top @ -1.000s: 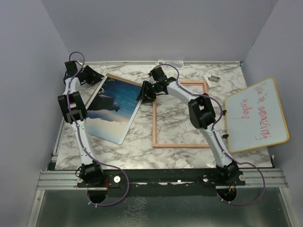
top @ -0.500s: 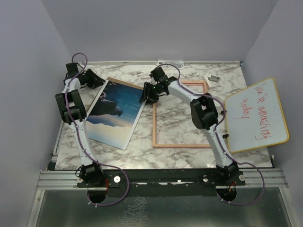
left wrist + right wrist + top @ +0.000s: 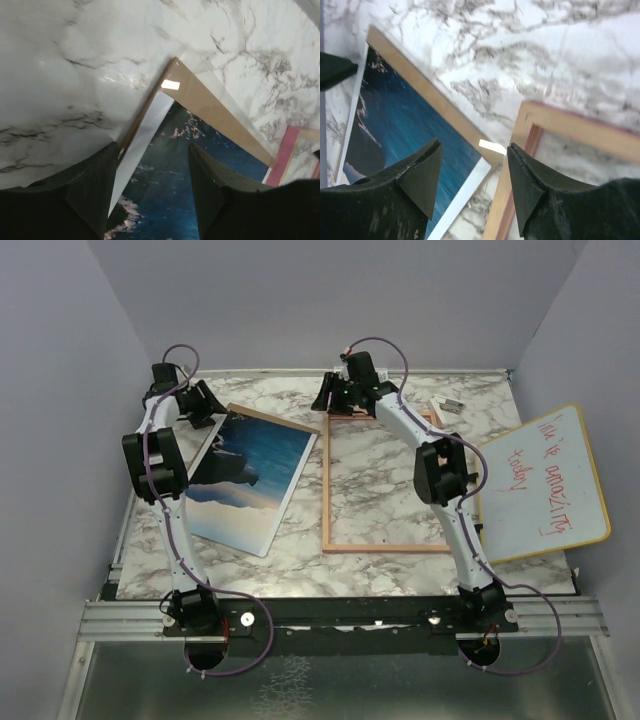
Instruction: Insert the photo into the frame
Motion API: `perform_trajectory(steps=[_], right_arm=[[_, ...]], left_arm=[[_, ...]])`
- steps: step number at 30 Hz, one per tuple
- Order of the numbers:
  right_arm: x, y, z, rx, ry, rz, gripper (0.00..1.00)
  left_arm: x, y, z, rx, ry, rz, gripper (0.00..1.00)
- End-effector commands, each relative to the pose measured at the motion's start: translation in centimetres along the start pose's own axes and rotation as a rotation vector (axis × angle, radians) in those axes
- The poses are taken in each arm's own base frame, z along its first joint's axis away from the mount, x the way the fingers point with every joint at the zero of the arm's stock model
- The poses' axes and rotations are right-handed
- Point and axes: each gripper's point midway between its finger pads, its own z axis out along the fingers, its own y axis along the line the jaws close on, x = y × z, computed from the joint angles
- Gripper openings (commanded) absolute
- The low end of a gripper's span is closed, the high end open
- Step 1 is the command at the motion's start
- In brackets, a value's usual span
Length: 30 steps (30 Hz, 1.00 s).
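Left gripper sits at the far-left corner of the photo. Jaws are spread wide, and on the left wrist cam I see the print's white border running between the two fingers. I can't tell if either pad touches it; nothing is clamped.

The photo lies flat on the marble table, left of the frame and outside it, skewed with its far end leaning right. It shows blue sea, a dark cliff and pale sky at the near end. It rests on a brown backing board that shows as a strip along the far edge.

Right gripper hovers over the gap between the photo's far-right corner and the frame's far-left corner. Its jaws are wide apart and hold nothing. A small white tab lies just off the board's corner, between the fingers in that view.

The frame lies flat at table centre. The light wood side faces up, a pink inner edge shows on the right wrist cam, and marble is visible through the opening.

A small grey-white item sits near the frame's far-right corner; it is too small for me to identify.

Far right, the whiteboard leans at the table edge. Its red handwriting runs sideways. I read "today" clearly; the other line looks like "you're amazing", but I'm not certain.
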Motion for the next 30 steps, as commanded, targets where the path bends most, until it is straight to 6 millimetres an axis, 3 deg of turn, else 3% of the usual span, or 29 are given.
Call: perform_trajectory(steps=[1, 6, 8, 14, 23, 28, 29, 30], right_arm=[[-1.5, 2.3, 2.2, -0.149, -0.075, -0.147, 0.59], [-1.5, 2.4, 3.0, -0.19, -0.099, -0.199, 0.58], [-1.2, 2.2, 3.4, -0.2, -0.098, -0.215, 0.55], [0.1, -0.5, 4.8, -0.106, -0.076, -0.219, 0.58], [-1.2, -2.7, 4.8, 0.033, -0.136, -0.182, 0.63], [-0.9, -5.0, 4.8, 0.08, -0.115, -0.178, 0.64], [-0.8, -5.5, 4.7, 0.085, -0.108, -0.175, 0.64], [-0.7, -6.0, 4.6, 0.091, -0.1, -0.173, 0.64]], left_arm=[[3.9, -5.3, 0.0, -0.023, 0.06, 0.129, 0.58], [7.0, -8.7, 0.9, -0.006, 0.098, 0.191, 0.52], [7.6, -9.2, 1.1, -0.033, 0.096, 0.218, 0.52], [5.7, -7.4, -0.3, -0.216, -0.014, 0.214, 0.52], [5.5, -8.3, -1.0, -0.203, -0.004, 0.217, 0.66], [8.2, -10.9, -2.0, -0.077, 0.082, 0.199, 0.64], [9.1, -10.7, -2.2, -0.07, 0.103, 0.19, 0.64], [10.5, -11.9, -2.1, -0.053, 0.128, 0.206, 0.63]])
